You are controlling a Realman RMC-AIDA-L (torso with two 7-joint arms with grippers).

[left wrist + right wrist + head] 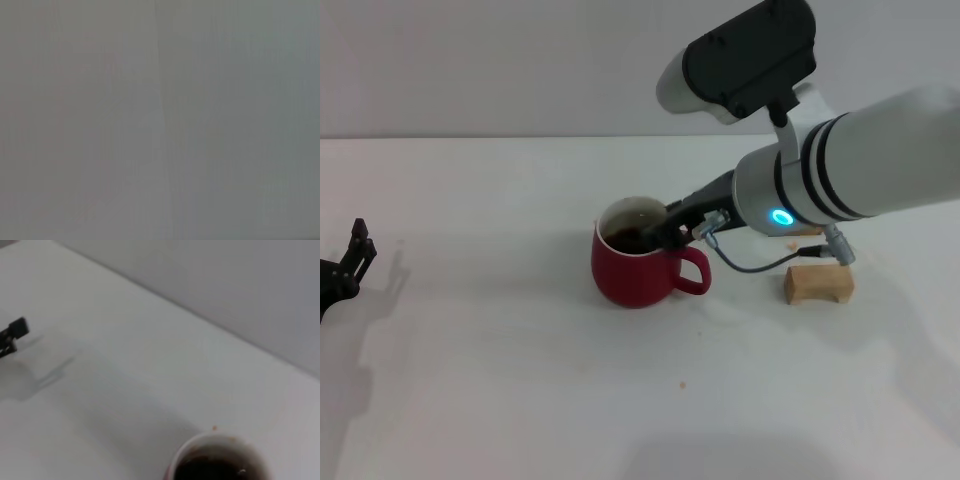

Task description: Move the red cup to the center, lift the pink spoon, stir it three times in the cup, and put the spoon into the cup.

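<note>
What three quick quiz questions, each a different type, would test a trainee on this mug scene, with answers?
1. True or false: the red cup lies tipped on its side.
2. Which gripper is at the cup's rim: A left gripper, B right gripper?
3. Fill in: the wooden block sits on the cup's ____ side.

Key: 1 false, it stands upright; 2 B, the left sits parked at the table's edge; 3 handle.

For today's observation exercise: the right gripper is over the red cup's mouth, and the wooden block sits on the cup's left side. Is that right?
Not quite. In the head view the right gripper is at the red cup's mouth, but the wooden block sits on the cup's right side, beyond its handle.
</note>
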